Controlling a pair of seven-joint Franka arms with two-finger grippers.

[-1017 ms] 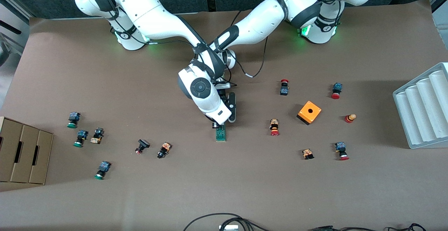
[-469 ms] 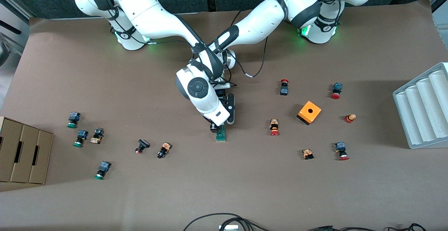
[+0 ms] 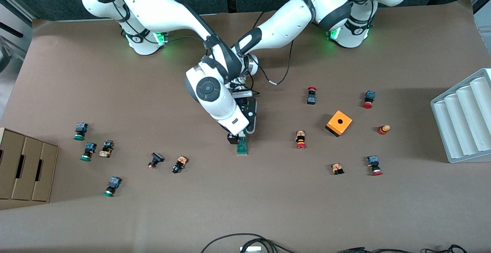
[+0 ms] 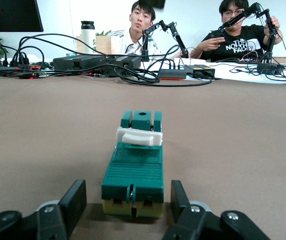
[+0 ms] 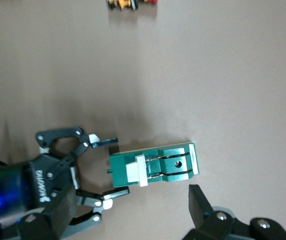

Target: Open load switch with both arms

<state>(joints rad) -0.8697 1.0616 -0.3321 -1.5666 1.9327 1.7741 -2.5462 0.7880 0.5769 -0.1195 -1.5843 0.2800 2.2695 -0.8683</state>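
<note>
1. Switch first: your load switch (image 3: pixel 242 147) lies flat on the brown surface (image 3: pixel 245 199) near the middle, between the two clusters of push buttons. It is a narrow green block with a ribbed top and a pale base edge; you can see a white crosspiece (image 4: pixel 138 136) toward one end.
2. Your left pincer (image 4: pixel 129 202) sits low on the surface, open around the end of the load switch farther from the front camera, one finger on each side.
3. Your right pincer (image 3: pixel 234 138) hangs just over the load switch, released, fingers spread and gripping nothing.
</note>
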